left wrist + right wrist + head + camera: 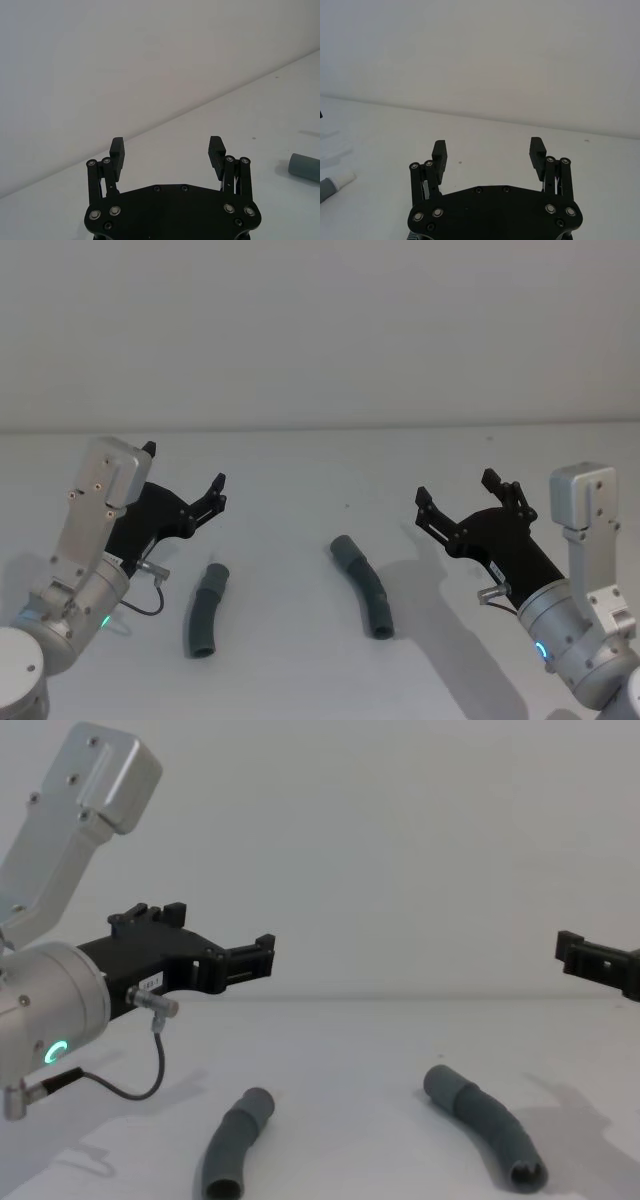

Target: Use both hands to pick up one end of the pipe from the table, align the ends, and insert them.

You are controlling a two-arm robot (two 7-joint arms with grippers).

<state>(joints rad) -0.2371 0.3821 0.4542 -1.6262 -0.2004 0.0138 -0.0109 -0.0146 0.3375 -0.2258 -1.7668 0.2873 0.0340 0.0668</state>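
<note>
While two curved dark grey hoses point(203, 612) lie apart on the white counter point(300, 470), the black left gripper point(185, 465) and right gripper point(456, 487) hover, fingers spread.

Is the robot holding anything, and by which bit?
Nothing. The black left gripper and black right gripper hover with jaws open and empty; the left dark grey curved hose piece and the right hose piece lie untouched on the white table.
</note>
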